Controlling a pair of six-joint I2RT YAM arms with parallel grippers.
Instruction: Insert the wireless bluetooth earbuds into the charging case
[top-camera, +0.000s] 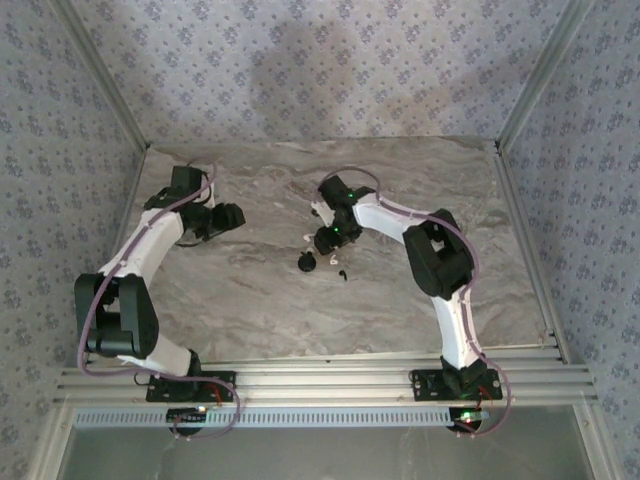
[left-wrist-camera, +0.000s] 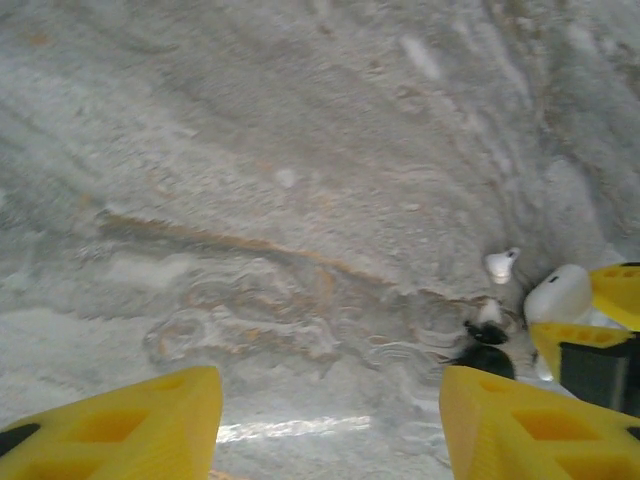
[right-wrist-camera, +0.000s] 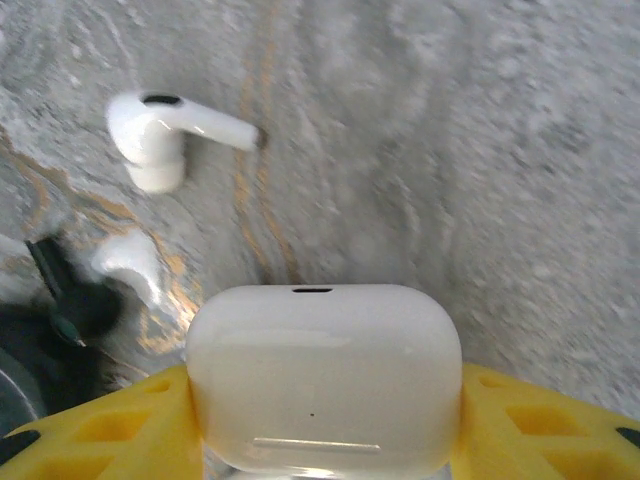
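Note:
My right gripper (right-wrist-camera: 325, 405) is shut on a white charging case (right-wrist-camera: 322, 360), a yellow finger pressed on each side, its lid closed. Beyond it on the marble lie a white earbud (right-wrist-camera: 165, 130) and a second white earbud (right-wrist-camera: 130, 262). My left gripper (left-wrist-camera: 330, 405) stands open over bare table, nothing between its fingers. Seen from the left wrist, the white case (left-wrist-camera: 558, 293) sits at the far right with a white earbud (left-wrist-camera: 500, 263) and a small black earbud (left-wrist-camera: 483, 331) beside it. From above, the left gripper (top-camera: 232, 217) is apart from the right gripper (top-camera: 325, 240).
A black round case (top-camera: 305, 262) lies just in front of the right gripper, dark and blurred at the left edge of the right wrist view. Small dark bits (top-camera: 343, 273) lie near it. The marble table (top-camera: 250, 300) is walled by metal rails.

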